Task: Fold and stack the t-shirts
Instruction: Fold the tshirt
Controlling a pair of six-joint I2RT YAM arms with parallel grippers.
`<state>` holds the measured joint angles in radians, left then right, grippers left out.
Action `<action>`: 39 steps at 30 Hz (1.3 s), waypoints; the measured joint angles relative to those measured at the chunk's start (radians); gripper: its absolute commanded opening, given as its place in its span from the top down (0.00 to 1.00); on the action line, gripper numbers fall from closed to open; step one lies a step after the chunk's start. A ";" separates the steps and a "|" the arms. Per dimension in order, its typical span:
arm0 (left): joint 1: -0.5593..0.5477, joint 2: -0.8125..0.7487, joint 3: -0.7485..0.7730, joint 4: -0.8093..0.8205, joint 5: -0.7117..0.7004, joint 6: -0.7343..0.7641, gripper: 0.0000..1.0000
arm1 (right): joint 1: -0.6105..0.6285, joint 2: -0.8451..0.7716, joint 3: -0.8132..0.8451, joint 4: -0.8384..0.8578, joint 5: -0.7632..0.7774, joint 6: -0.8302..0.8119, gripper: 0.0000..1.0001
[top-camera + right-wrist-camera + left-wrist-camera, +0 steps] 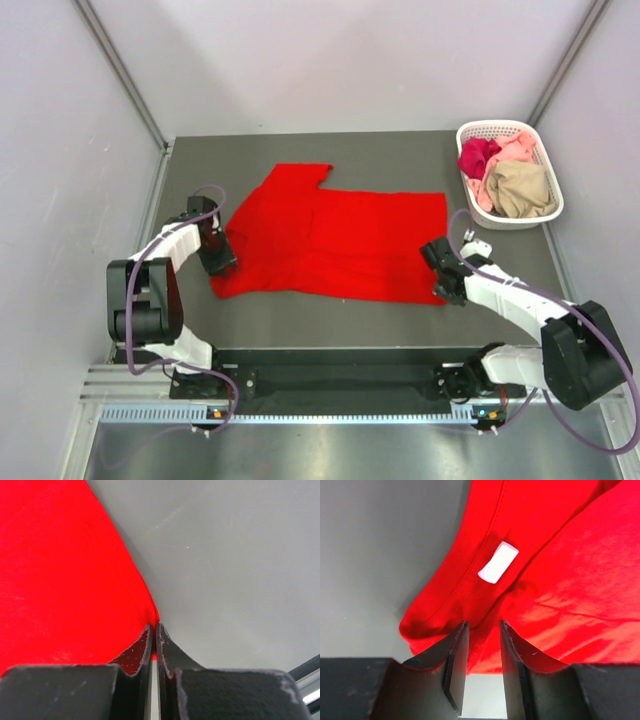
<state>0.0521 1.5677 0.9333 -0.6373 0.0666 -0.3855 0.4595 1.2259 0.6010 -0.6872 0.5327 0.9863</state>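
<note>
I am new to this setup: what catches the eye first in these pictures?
A bright red t-shirt lies spread flat across the middle of the dark table. At the far right corner, a white basket holds crumpled magenta, pink and tan shirts. The right gripper pinches the red shirt's near right corner; the left gripper stands open at its neck end.

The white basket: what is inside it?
Inside the white basket lie a magenta shirt, a pale pink shirt and a tan shirt, all crumpled. Anything beneath them is covered.
</note>
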 measured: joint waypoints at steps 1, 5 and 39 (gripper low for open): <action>-0.003 0.013 0.000 0.000 -0.001 0.000 0.64 | 0.000 -0.002 0.000 0.000 0.000 0.000 1.00; -0.009 0.044 0.008 -0.003 -0.003 0.000 0.77 | 0.000 -0.010 0.000 0.000 -0.002 0.000 1.00; -0.043 0.156 0.390 -0.159 -0.244 -0.007 0.62 | -0.012 -0.156 0.055 -0.061 -0.103 -0.070 0.67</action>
<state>0.0086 1.7233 1.3235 -0.7963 -0.1776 -0.3927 0.4473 1.0695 0.6563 -0.7486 0.4297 0.9165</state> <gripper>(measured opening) 0.374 0.269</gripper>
